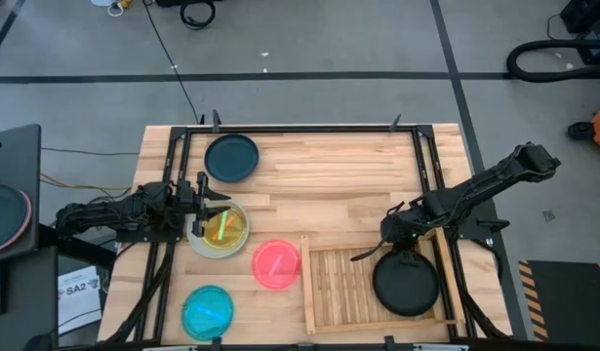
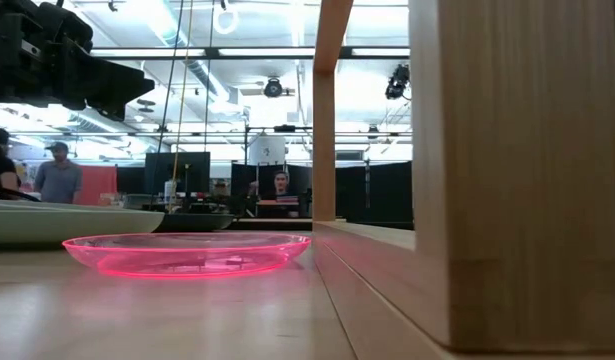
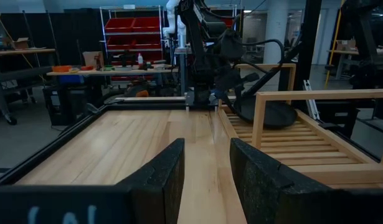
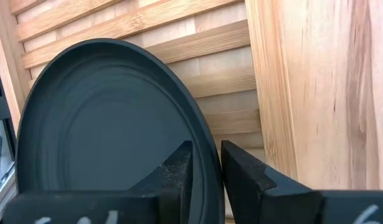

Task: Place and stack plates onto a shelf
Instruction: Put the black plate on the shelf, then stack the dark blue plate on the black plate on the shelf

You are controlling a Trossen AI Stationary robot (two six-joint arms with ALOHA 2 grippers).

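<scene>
The black plate (image 1: 406,283) lies on the right half of the slatted wooden shelf (image 1: 337,292). My right gripper (image 4: 207,165) slants down at the plate's far rim, one finger on each side of it with a small gap between them. My left gripper (image 3: 207,174) waits open and level at the table's left, above a pale plate (image 1: 204,242) that carries a yellow-green plate (image 1: 225,224). The pink plate (image 1: 276,263), the cyan plate (image 1: 208,311) and the dark teal plate (image 1: 231,157) lie flat on the tabletop. My right gripper has the black plate's rim (image 4: 211,146) between its two fingers, one over the plate's inner face and one outside. It comes slanting down from above. I cannot tell whether either finger touches the rim. The plate rests on the shelf's slats.
The shelf's left half (image 1: 329,283) is bare slats. Its raised rim (image 2: 487,170) stands just right of the pink plate (image 2: 187,253). A black frame (image 1: 280,128) borders the tabletop. People sit in the room beyond the table.
</scene>
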